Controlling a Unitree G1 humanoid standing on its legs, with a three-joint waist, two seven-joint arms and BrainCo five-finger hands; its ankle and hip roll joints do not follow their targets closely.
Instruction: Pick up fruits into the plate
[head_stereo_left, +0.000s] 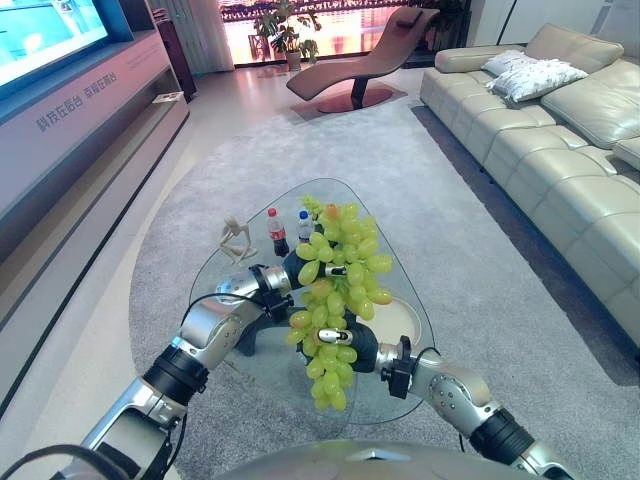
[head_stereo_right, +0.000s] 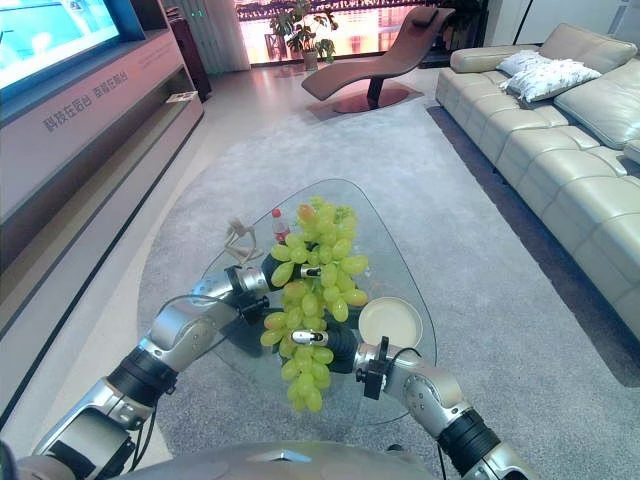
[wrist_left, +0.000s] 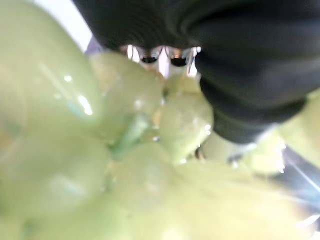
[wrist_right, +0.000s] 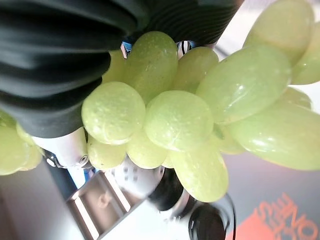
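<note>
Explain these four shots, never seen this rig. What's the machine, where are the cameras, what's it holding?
It is a humanoid robot with two arms and fingered hands. Two pictures come from a stereo camera on its head, looking down at a glass table. The other two come from cameras on its wrists, so close that grapes fill most of them. Both hands, left hand and right hand, are up against a big bunch of green grapes raised above the table. Their fingers are buried in the grapes, so the grip itself cannot be seen. On the table: a white plate, two small bottles and a small figurine. Behind are a carpet and a sofa.
</note>
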